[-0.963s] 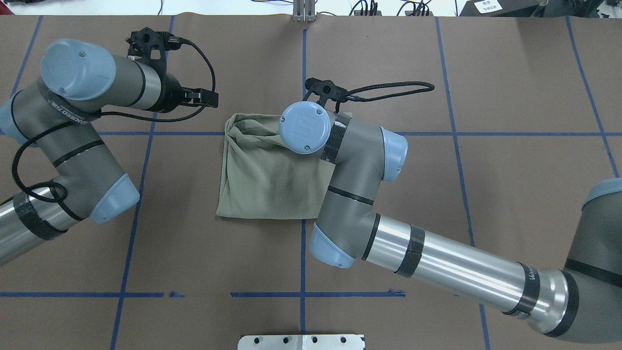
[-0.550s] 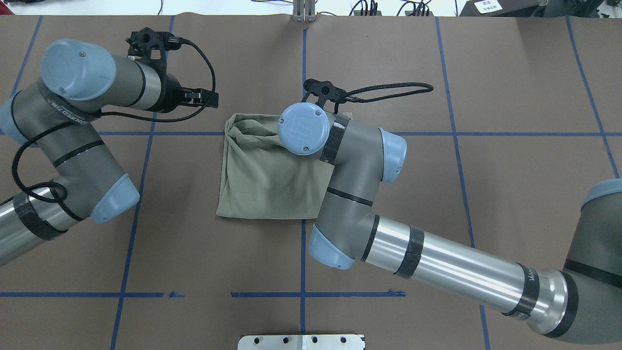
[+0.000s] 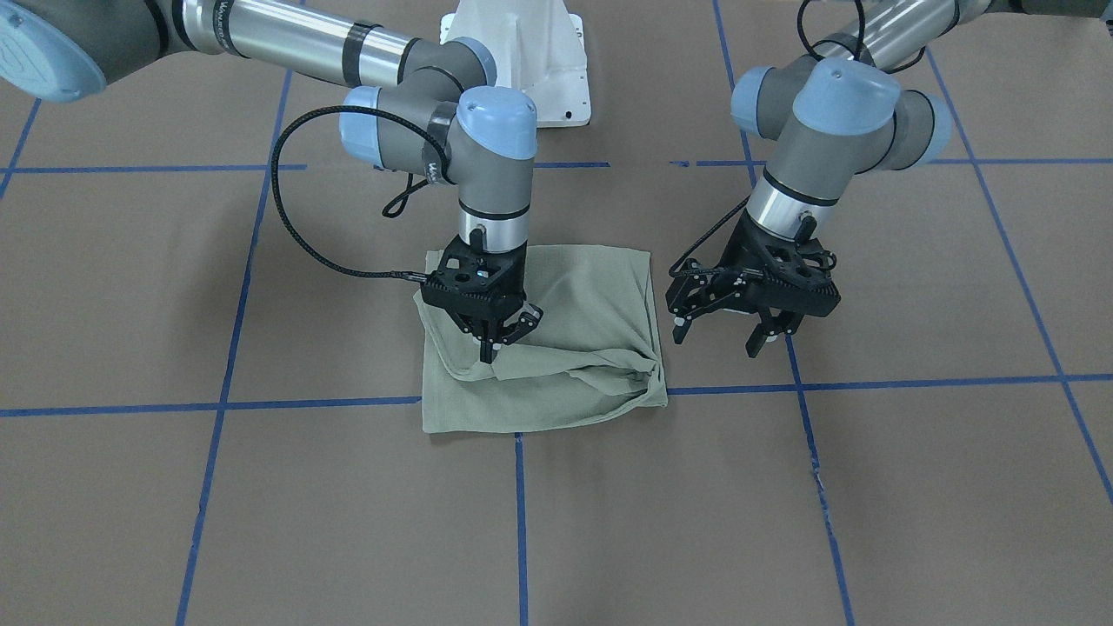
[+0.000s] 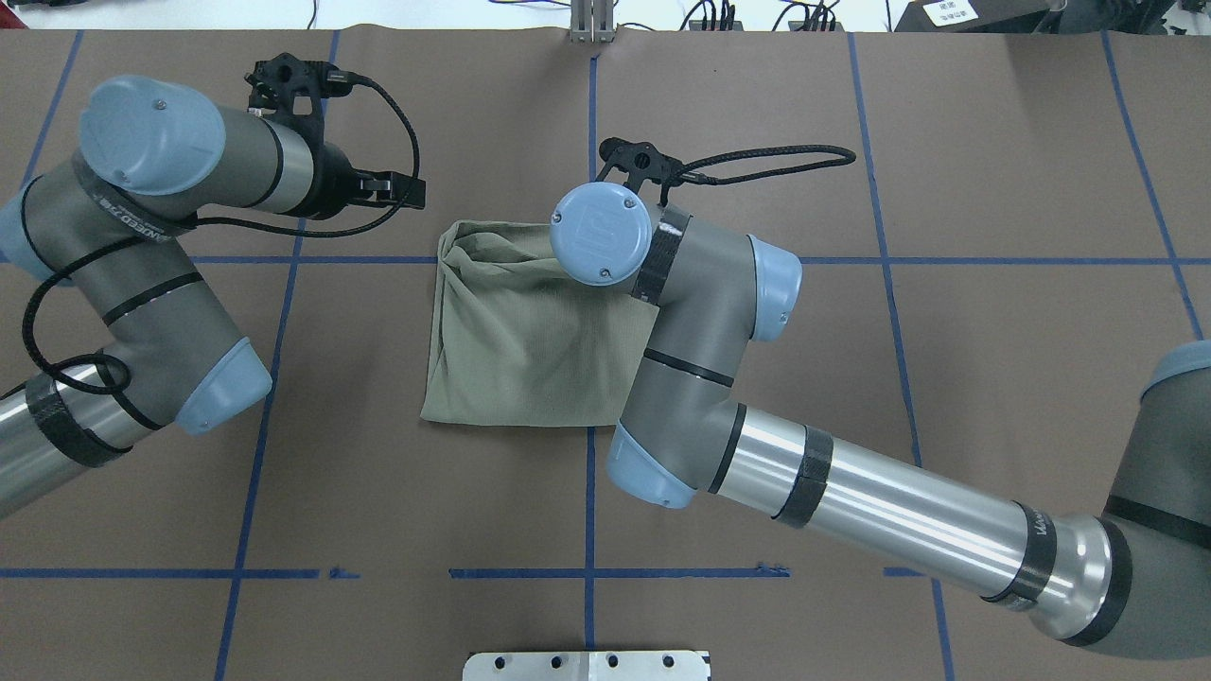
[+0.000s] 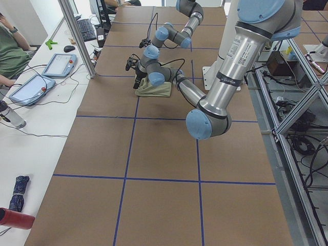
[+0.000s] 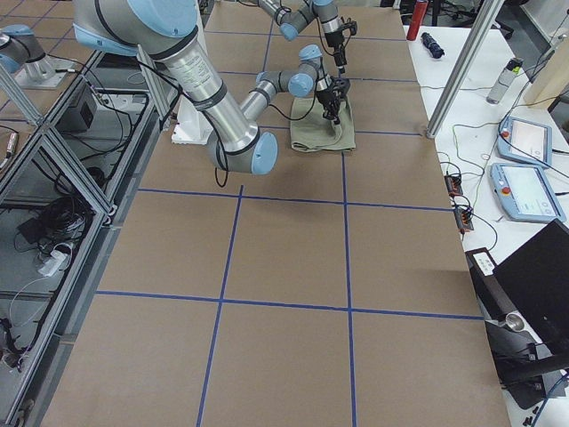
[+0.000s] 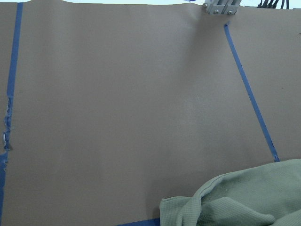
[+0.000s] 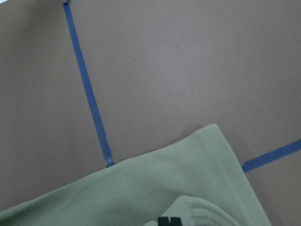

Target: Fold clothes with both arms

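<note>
Roughly folded, the sage-green knit shirt (image 3: 583, 304) lies on the middle of the brown paper-covered table (image 3: 261, 504). Its right black two-finger claw (image 3: 491, 341) is pinched together on a raised fold near the shirt's corner, likely to pull that layer flat. The left black two-finger claw (image 3: 718, 337) hangs spread apart just beside the shirt, gripping nothing, probably waiting.

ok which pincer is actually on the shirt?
The right pincer, tips together on the green shirt near its edge. The left pincer hangs open over bare table beside it, touching nothing.
</note>
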